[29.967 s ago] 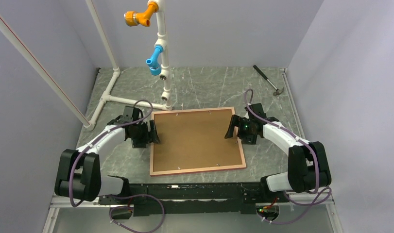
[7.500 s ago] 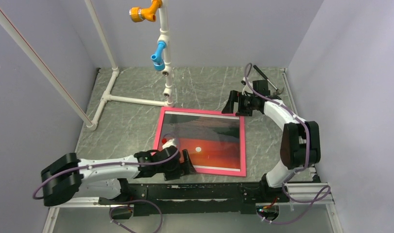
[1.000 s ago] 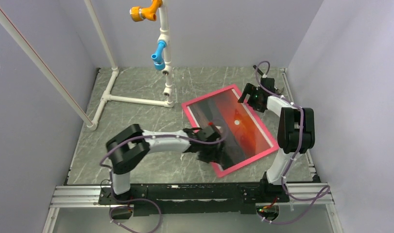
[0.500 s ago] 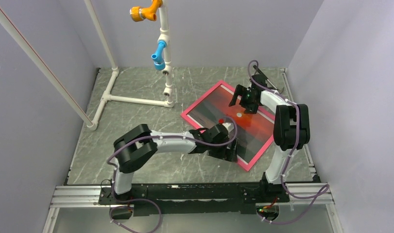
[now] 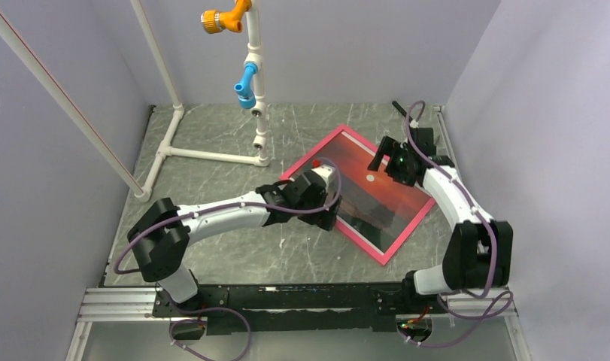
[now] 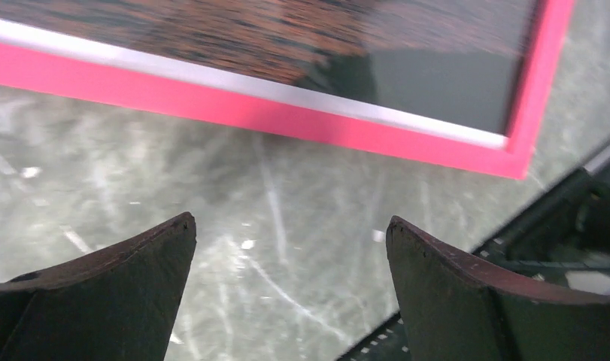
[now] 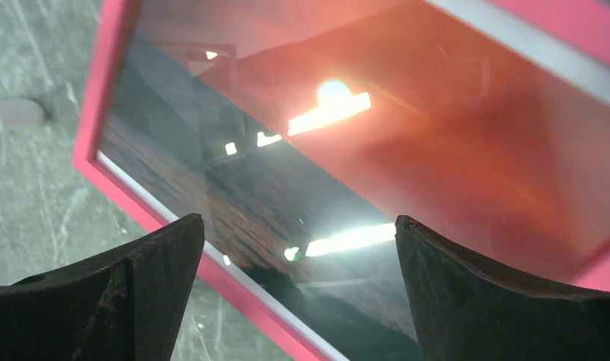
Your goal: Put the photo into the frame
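The frame (image 5: 377, 256) lies face up on the marble table, turned like a diamond, pink-red front showing. The photo (image 5: 384, 199) sits inside it: orange-red sky, small white sun, dark water. My left gripper (image 5: 330, 216) hovers open at the frame's near-left edge. In the left wrist view the left gripper (image 6: 290, 222) has only bare table between its fingers, with the frame's pink edge (image 6: 271, 120) just ahead. My right gripper (image 5: 383, 164) stands open above the far part of the photo. The right wrist view shows the right gripper (image 7: 300, 219) over the glossy photo (image 7: 407, 158), touching nothing.
A white pipe stand (image 5: 253, 75) with orange and blue fittings rises at the back left, its base tubes on the table. A dark hammer handle (image 5: 398, 106) peeks out at the back right. The black rail (image 5: 286, 297) runs along the near edge, close to the frame's bottom corner.
My left gripper has opened, come off the frame's near part and moved back to its near-left edge. The frame is still turned like a diamond. The right arm has swung outward, its gripper staying over the photo.
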{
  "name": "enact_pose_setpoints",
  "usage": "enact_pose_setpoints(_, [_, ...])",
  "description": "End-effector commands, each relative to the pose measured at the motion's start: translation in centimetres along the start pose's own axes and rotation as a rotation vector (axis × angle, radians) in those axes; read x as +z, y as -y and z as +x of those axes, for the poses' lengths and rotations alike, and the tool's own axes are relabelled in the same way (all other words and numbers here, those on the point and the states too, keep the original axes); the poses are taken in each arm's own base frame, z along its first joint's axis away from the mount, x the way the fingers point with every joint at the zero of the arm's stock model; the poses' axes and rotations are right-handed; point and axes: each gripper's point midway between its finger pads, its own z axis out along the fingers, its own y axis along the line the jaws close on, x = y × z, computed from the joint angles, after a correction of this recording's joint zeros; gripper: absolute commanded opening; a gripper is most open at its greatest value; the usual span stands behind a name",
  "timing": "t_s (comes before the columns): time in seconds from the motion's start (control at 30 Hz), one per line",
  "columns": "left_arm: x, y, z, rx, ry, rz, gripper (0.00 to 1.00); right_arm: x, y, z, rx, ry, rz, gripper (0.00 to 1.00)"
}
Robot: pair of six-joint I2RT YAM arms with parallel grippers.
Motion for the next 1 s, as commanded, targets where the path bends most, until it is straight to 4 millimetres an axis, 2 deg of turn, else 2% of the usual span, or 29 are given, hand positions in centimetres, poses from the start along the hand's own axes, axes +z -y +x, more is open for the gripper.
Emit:
enact_pose_setpoints(0.0, [-0.6,-4.9,-3.5,0.105,0.074,-0.143,0.99,-1.8,3.2,4.0,0.072,-0.031,0.075,1.00])
enact_pose_setpoints(0.1, [-0.1,-7.4,-6.1,0.136,0.086,-0.222,0.99,-3.4,4.3,6.1,0.088,-0.024,0.085,1.00])
enact_pose_setpoints(0.17, [0.6,-8.8,-7.6,0.153,0.082,-0.264,0.99,-4.5,5.9,7.2,0.141,-0.002,0.136,1.00])
enact_pose_setpoints(0.27, [1.8,-10.9,-9.4,0.178,0.080,-0.335,0.99,-5.8,6.6,8.6,0.195,0.031,0.149,1.00])
enact_pose_setpoints(0.4, [3.6,-13.8,-10.8,0.159,0.038,-0.396,0.99,-6.0,8.9,11.1,0.299,0.009,0.256,1.00])
enact_pose_setpoints(0.53, [4.9,-16.4,-12.4,0.150,0.035,-0.439,0.99,-6.2,10.9,12.4,0.361,0.000,0.370,1.00])
enact_pose_setpoints(0.63, [6.2,-18.1,-13.1,0.132,0.011,-0.453,0.99,-6.9,11.9,12.2,0.397,0.046,0.428,1.00])
enact_pose_setpoints(0.7, [7.6,-19.3,-12.6,0.123,-0.038,-0.457,0.99,-7.3,12.6,12.3,0.427,0.078,0.464,0.99])
enact_pose_setpoints(0.87, [9.2,-20.0,-12.2,0.123,-0.105,-0.418,0.99,-8.1,14.1,12.4,0.492,0.154,0.544,0.95])
enact_pose_setpoints(0.97, [9.9,-20.2,-11.7,0.095,-0.123,-0.373,0.99,-7.2,14.6,13.0,0.505,0.134,0.556,0.94])
